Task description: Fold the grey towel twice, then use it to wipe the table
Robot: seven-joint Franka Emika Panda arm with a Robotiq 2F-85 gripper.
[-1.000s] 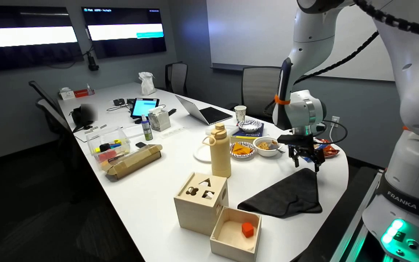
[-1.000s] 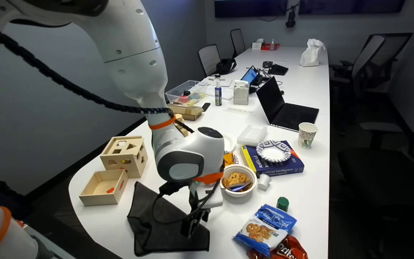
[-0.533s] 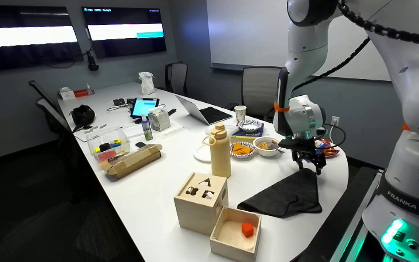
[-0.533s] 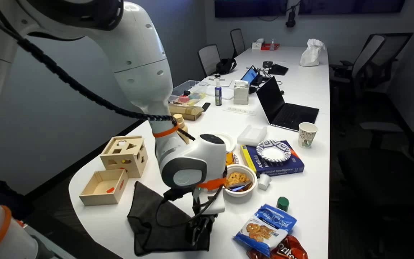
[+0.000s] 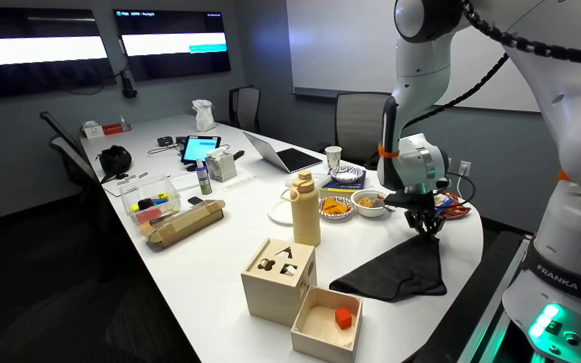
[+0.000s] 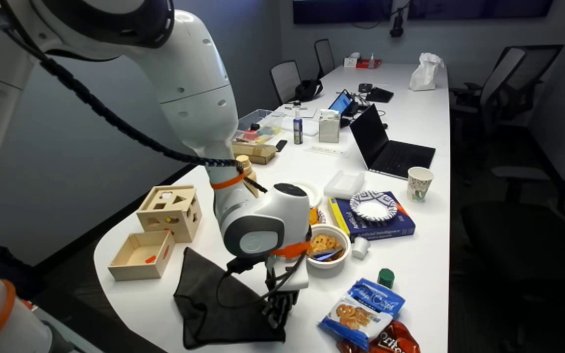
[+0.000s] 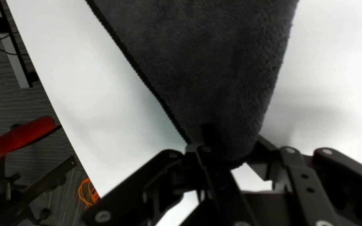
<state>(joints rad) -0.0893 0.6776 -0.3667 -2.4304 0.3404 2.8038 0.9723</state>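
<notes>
Left screen [image 5: 31, 50]: ran off the left edge of an exterior view.
Clear bin [image 5: 134, 189]: held coloured items too jumbled to name.
Cardboard box [image 5: 187, 224]: covered the bin's near corner from that side.
White plate [image 5: 277, 214]: was partly hidden behind the tan bottle [image 5: 306, 217].
Grey towel [image 5: 396, 272]: lay on the white table [image 5: 215, 297] near its rounded end; in the wrist view it ran off the top edge.
Gripper [image 5: 426, 232]: reached down to one corner of the towel, fingers near each other with towel between; dark against dark, whether they had clamped it could not be told.
Red snack bag [image 6: 393, 339]: was cut off at the bottom edge.
Robot base [image 5: 563, 262]: was cut off at the right edge.
</notes>
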